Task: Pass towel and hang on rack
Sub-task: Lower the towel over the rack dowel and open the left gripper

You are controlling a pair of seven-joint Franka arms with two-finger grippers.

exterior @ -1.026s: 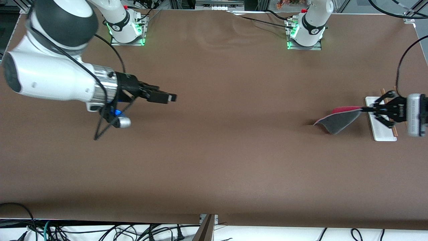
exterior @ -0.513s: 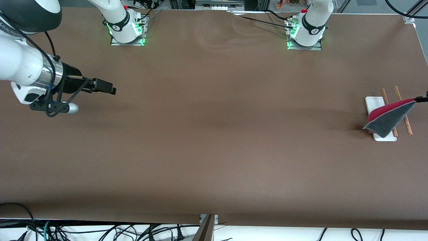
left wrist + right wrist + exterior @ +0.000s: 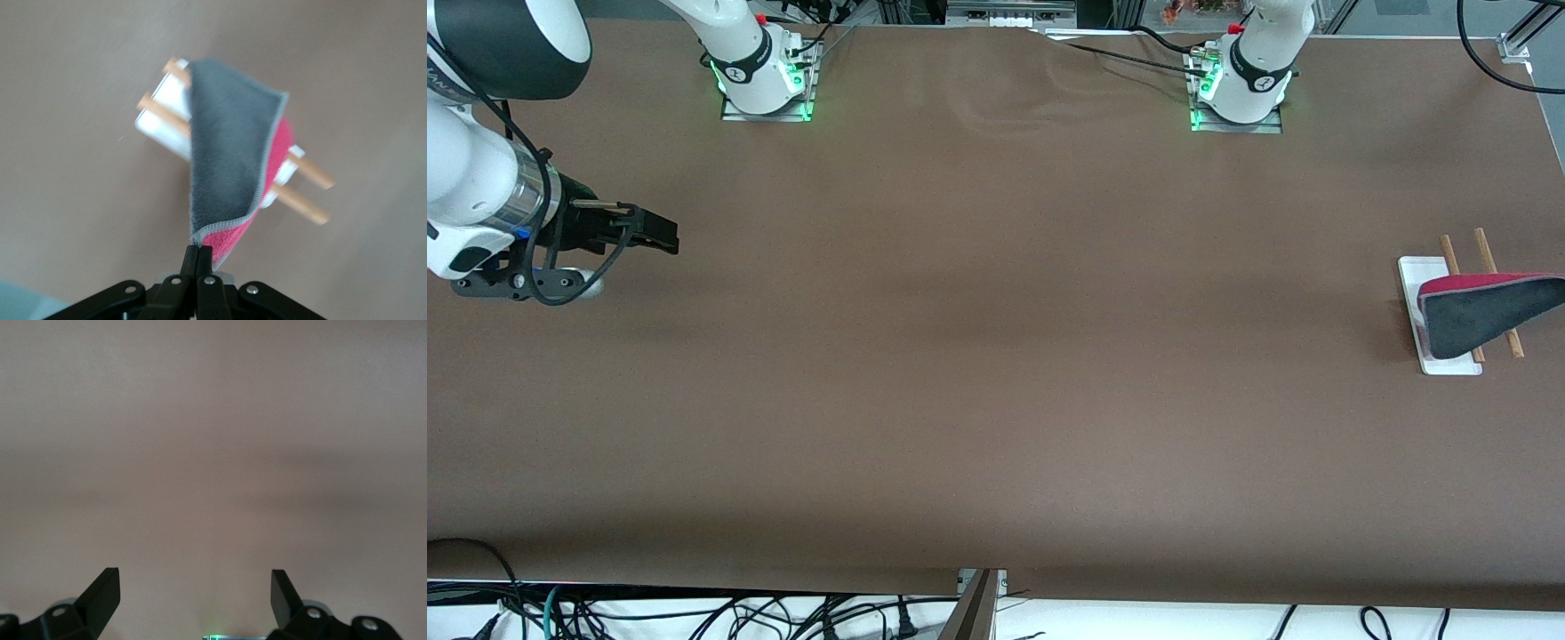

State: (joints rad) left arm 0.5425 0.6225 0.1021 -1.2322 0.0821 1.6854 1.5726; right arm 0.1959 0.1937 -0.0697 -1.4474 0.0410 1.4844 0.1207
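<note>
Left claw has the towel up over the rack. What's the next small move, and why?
Probably lower the left claw, shut on the towel corner, so the cloth drapes over the rack rods; it hangs above them, not yet settled. The right claw waits open at its end.

Pink-and-grey towel (image 3: 1480, 313) aloft over white-based rack (image 3: 1416, 283)

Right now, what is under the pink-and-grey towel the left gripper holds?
The left gripper holds the towel above the white-based, wooden-rod rack. Both rods' ends and base edges show; their middles and any crosspiece are covered.
</note>
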